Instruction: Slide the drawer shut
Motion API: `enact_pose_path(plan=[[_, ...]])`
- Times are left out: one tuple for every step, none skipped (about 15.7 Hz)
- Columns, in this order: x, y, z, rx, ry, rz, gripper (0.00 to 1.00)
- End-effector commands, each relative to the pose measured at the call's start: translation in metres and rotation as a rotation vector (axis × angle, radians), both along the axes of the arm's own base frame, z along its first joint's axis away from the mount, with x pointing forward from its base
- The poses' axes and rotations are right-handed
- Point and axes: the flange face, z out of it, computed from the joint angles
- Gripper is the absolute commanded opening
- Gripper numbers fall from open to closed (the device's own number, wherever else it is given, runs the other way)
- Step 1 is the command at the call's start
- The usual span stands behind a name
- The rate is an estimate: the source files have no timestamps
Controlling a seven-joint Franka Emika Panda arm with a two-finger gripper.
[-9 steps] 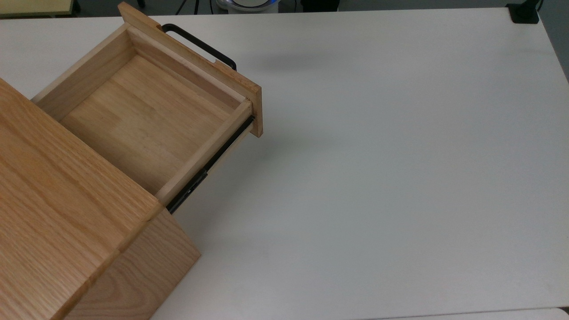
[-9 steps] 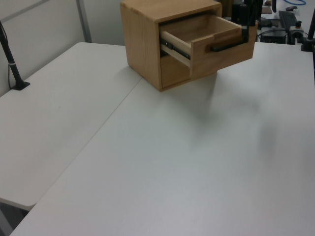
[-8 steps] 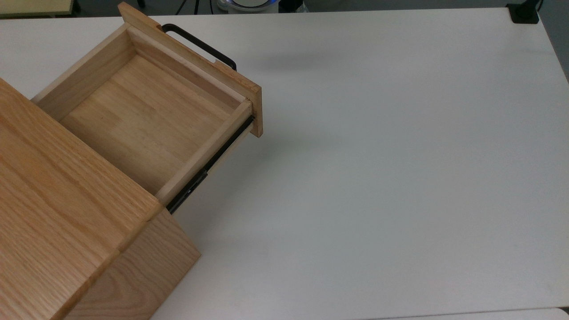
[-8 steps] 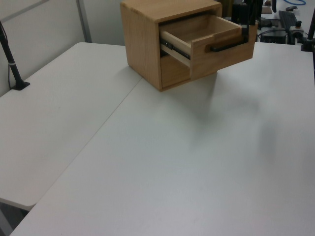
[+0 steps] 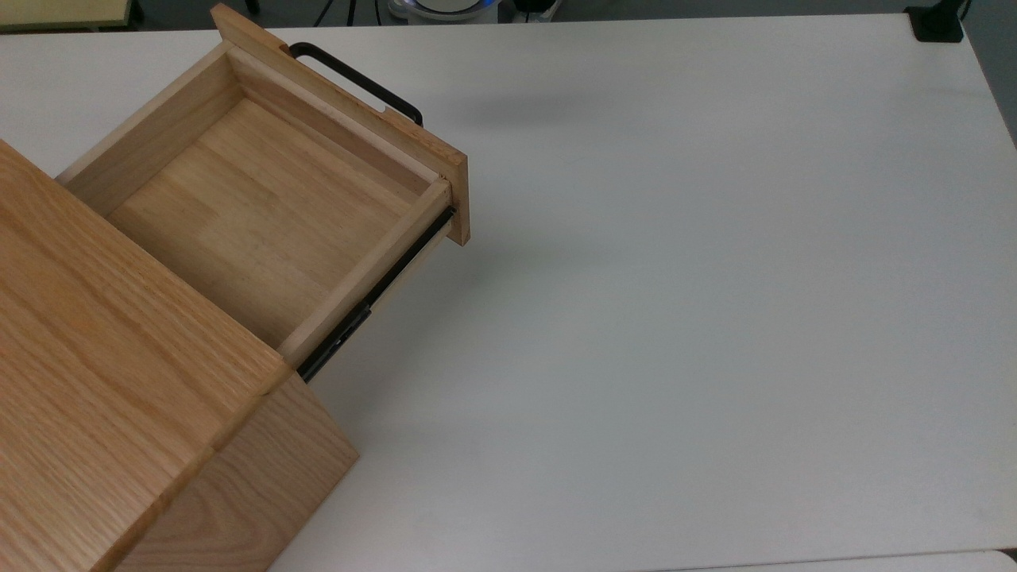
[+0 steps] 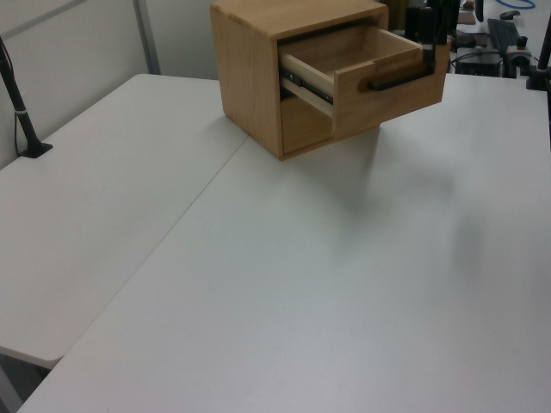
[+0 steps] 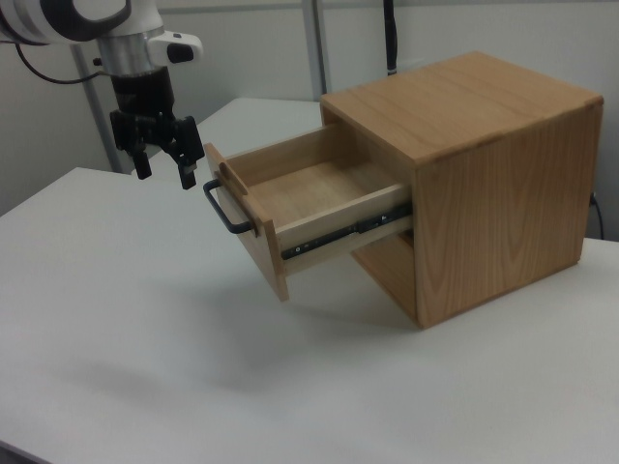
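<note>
The light-wood drawer [image 5: 254, 206] stands pulled far out of the oak cabinet [image 5: 103, 381], empty inside. Its black bar handle [image 5: 357, 79] faces the top view's upper right, and a black side rail [image 5: 373, 298] shows beneath it. In the right view the drawer [image 7: 290, 208] juts toward the right view's left with its handle [image 7: 221, 208] in front. My gripper [image 7: 164, 177] hangs open just to the left of the front panel's top corner, at handle height and apart from it. In the left view my dark gripper shows in front of the drawer's right end.
The cabinet rests on a white table [image 5: 675, 318] with wide bare room in front of the drawer. A black clamp [image 5: 937, 24] sits at the far corner, and a black post [image 6: 21, 103] stands at the left view's left. A seam [image 6: 198, 198] joins two tabletops.
The drawer has not moved. A dark part at the top view's upper edge has shifted slightly left.
</note>
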Motion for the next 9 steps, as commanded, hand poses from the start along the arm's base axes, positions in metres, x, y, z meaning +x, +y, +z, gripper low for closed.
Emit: enact_pose_path(plan=[[-0.002, 0.005, 0.001, 0.010, 0.027, 0.007, 0.77], [-0.001, 0.005, 0.000, 0.016, 0.030, 0.004, 0.56], [-0.001, 0.003, -0.002, 0.019, 0.032, -0.004, 0.42], [0.000, 0.004, -0.003, 0.024, 0.034, -0.035, 0.33], [0.002, 0.005, -0.006, 0.033, 0.034, -0.103, 0.25], [0.006, 0.006, -0.012, 0.034, 0.040, -0.172, 0.23], [0.009, 0.006, -0.016, 0.031, 0.046, -0.218, 0.20], [0.011, 0.005, -0.018, 0.030, 0.046, -0.250, 0.18], [0.016, 0.004, -0.024, 0.033, 0.047, -0.283, 0.16]])
